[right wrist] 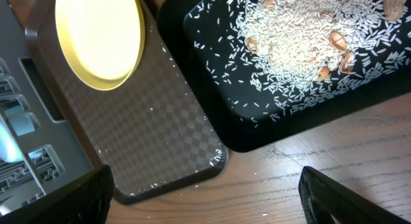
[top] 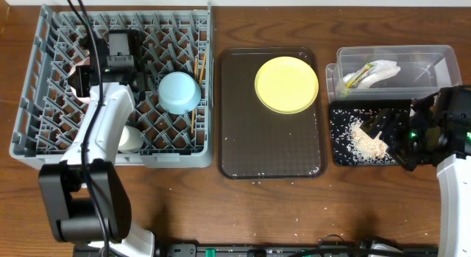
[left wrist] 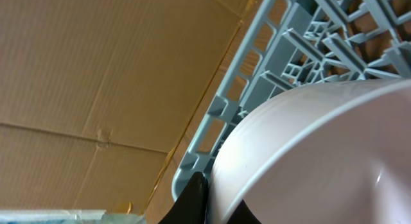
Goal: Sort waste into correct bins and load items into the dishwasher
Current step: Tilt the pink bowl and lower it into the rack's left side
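Reading the overhead with 12 o'clock at the far edge, I count one dish rack (top: 29,143), two bowls, one cup, two chopsticks, one plate and two bins. My left gripper (top: 87,73) sits at the rack's 10 o'clock, clamped on the rim of the cream-white bowl (top: 76,85). On the left wrist view one dark finger (left wrist: 192,199) presses the bowl's wall and the bowl blocks most of the lattice. The left arm's white link crosses the rack and half covers the small white cup (top: 132,140) at 6 o'clock. The light blue bowl (top: 179,92) sits near the rack's right side. I cannot tell which way its mouth faces. The chopsticks (top: 193,118) lie close together at 3 o'clock, long axis running 12 to 6. Next comes the brown serving tray (top: 250,150), long axis also 12 to 6, with the yellow plate (top: 287,85) flat at its 1 o'clock. At far right the clear tub (top: 434,62) holds one white napkin (top: 383,69) with one green wrapper (top: 355,79) at its 9 o'clock. Just beside the tub, at its 6 o'clock, the black tray (top: 340,155) holds the one pile of rice scraps (top: 368,144). Both bins run 9 to 3. My right gripper (top: 390,133) hovers over the black tray's 3 o'clock part, jaws wide apart, nothing between them.
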Available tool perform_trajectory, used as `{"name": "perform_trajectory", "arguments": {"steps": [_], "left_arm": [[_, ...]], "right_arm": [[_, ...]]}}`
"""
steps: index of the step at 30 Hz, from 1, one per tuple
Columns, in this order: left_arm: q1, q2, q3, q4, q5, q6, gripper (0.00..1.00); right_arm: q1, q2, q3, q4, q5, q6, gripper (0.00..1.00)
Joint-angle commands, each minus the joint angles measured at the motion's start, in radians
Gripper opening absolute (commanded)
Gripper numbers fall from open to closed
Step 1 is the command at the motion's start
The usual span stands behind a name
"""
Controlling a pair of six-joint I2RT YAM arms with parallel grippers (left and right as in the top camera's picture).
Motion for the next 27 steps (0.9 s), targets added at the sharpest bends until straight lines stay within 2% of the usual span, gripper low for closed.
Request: {"name": "perform_trajectory", "arguments": {"steps": [1, 11, 27], "left_arm": [[0.002, 0.034, 0.003, 0.034, -0.024, 0.062, 0.07], [0.001, 0.058, -0.007, 0.065, 0.057, 0.088, 0.08], [0.001, 0.074, -0.021, 0.135, 0.085, 0.093, 0.08]], "right_arm": [[0.009, -0.004, 0.005, 0.002, 0.0, -0.017, 0.9], [0.009, -0.004, 0.005, 0.002, 0.0, -0.016, 0.9], [0.009, -0.004, 0.005, 0.001, 0.0, -0.017, 0.9]]}}
